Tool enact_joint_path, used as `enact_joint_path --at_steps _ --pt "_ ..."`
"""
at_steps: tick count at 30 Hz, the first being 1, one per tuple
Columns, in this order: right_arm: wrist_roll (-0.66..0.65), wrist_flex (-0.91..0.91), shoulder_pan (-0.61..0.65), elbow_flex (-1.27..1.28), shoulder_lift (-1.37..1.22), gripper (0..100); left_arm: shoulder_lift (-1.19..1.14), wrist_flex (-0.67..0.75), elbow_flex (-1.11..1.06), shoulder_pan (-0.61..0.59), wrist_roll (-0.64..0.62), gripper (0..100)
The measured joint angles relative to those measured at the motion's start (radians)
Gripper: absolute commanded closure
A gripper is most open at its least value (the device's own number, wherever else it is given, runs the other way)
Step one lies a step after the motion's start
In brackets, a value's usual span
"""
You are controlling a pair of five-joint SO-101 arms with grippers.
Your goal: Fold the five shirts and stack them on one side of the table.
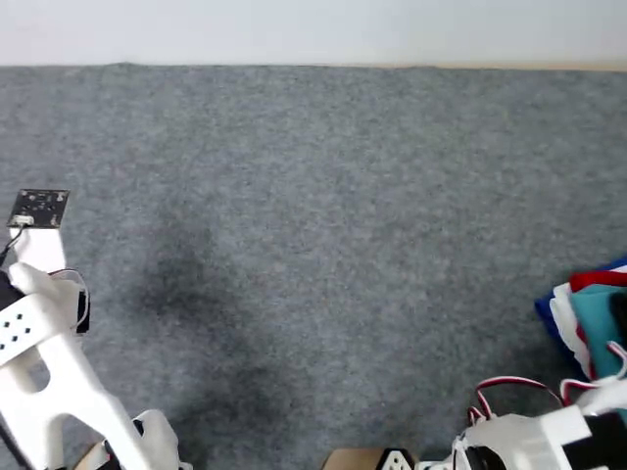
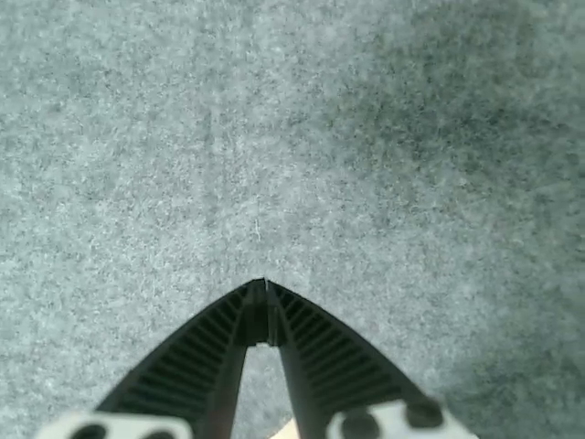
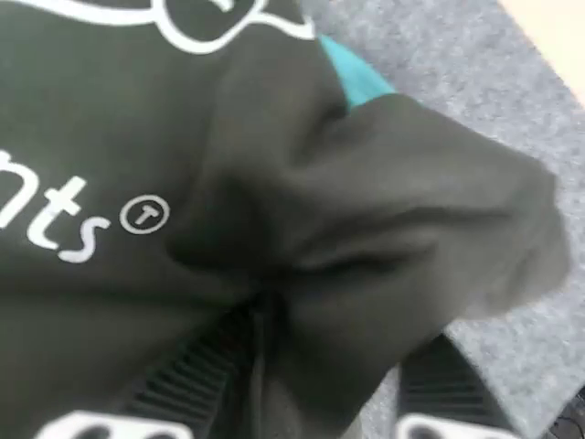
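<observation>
My left gripper (image 2: pixel 265 291) hangs shut over bare grey felt with nothing in it. A black shirt (image 3: pixel 302 210) with white print lies bunched over my right gripper (image 3: pixel 270 306), and its folds pinch together by the ribbed fingers (image 3: pixel 187 375), but the gripper is part open. A teal shirt (image 3: pixel 356 78) peeks out from under the black one. In the high view a stack of shirts (image 1: pixel 588 313) sits at the table's right edge, showing blue, white, red and teal layers. The right arm (image 1: pixel 549 441) is just in front of it, the left arm (image 1: pixel 44 362) at the front left.
Grey felt (image 1: pixel 313 215) covers the whole table up to the pale wall at the back. A small circuit board (image 1: pixel 39 206) sits on top of the left arm. A bare tan strip (image 3: pixel 553 37) lies beyond the felt's edge beside the shirts.
</observation>
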State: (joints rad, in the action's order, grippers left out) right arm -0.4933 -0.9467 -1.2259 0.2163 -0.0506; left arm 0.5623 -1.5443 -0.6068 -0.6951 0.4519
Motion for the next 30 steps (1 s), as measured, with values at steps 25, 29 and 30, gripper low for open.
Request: enact_joint_path --at_steps 25,29,30 --pt "-0.002 -0.358 0.29 -0.146 0.144 98.8 0.0 0.075 -0.071 0.0 0.0 100" --pt "-0.002 -0.313 0.387 -0.028 0.077 98.8 0.0 0.075 -0.071 0.0 0.0 100" --pt "0.003 -0.296 0.407 -0.003 0.06 98.8 0.0 0.075 -0.071 0.0 0.0 100"
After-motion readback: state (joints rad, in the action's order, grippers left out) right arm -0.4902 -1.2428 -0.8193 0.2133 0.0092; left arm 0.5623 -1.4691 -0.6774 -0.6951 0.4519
